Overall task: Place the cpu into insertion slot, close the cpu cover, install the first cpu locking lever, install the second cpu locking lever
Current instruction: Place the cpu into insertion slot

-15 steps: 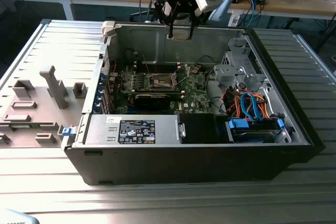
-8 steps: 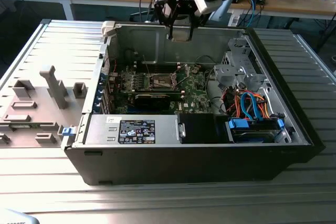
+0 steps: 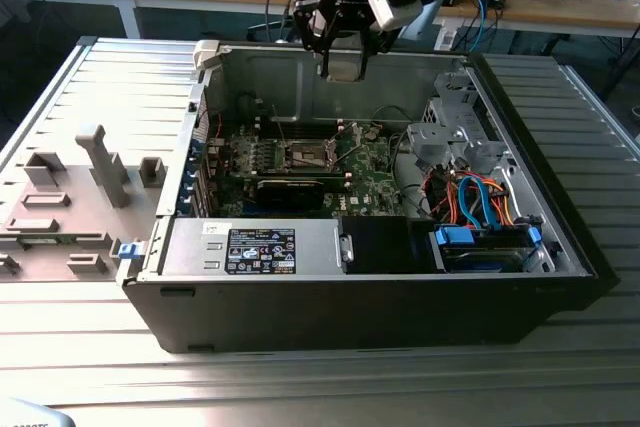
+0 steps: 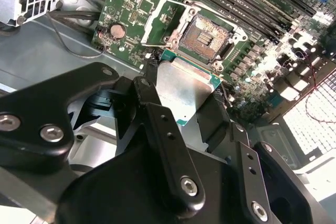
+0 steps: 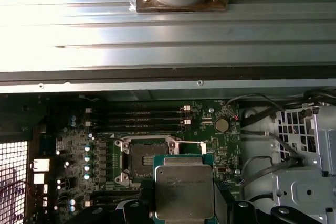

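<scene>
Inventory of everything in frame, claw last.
slatted table: one, silver, under everything
computer case: one, black and grey, open, on the table
motherboard: one, green, inside the case
insertion slot: one, dark centre, silver rim, empty, on the motherboard
cpu cover: one, silver frame, open beside the slot
cpu: one, silvery-grey, gripped above the motherboard
labelled box: one, grey, case's near edge
cables: several, blue and orange, the exterior view's right
fixtures: several, grey, the exterior view's left
claw: one, black, shut on the cpu
</scene>
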